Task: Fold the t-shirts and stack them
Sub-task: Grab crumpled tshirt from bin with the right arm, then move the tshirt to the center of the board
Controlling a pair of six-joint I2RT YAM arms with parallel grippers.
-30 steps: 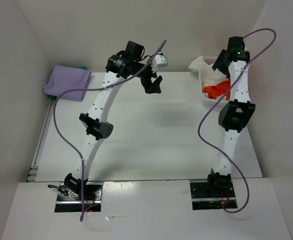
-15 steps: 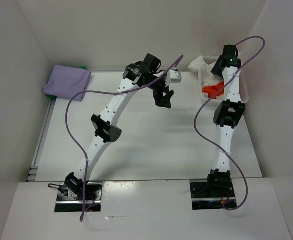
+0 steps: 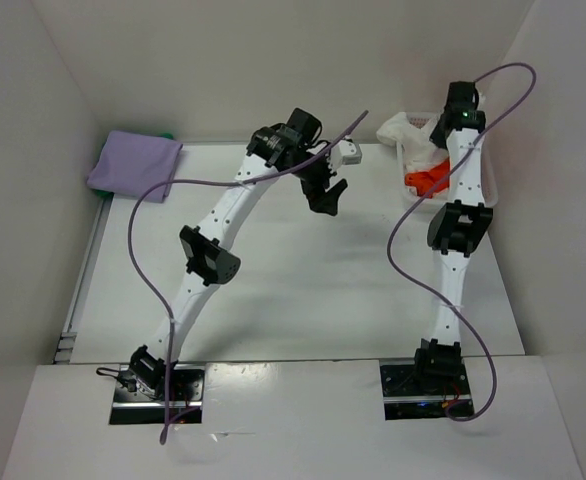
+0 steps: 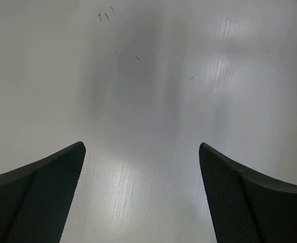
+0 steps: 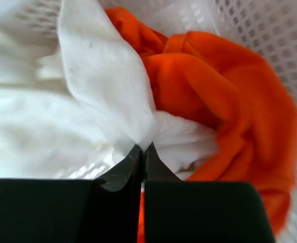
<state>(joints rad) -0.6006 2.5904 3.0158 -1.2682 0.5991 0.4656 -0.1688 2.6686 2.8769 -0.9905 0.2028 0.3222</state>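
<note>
In basket: orange t-shirt against white t-shirt

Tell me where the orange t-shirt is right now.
The orange t-shirt lies in the mesh basket, far right in the top view, beside the white t-shirt.

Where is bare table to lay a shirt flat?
Bare: the table between the lavender t-shirt, far left, and the basket, far right, under the left gripper. Crowded: the basket, with white t-shirt, orange t-shirt and right gripper.

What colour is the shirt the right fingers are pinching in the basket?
The white t-shirt, beside the orange-red t-shirt. Shows best in the right wrist view.
</note>
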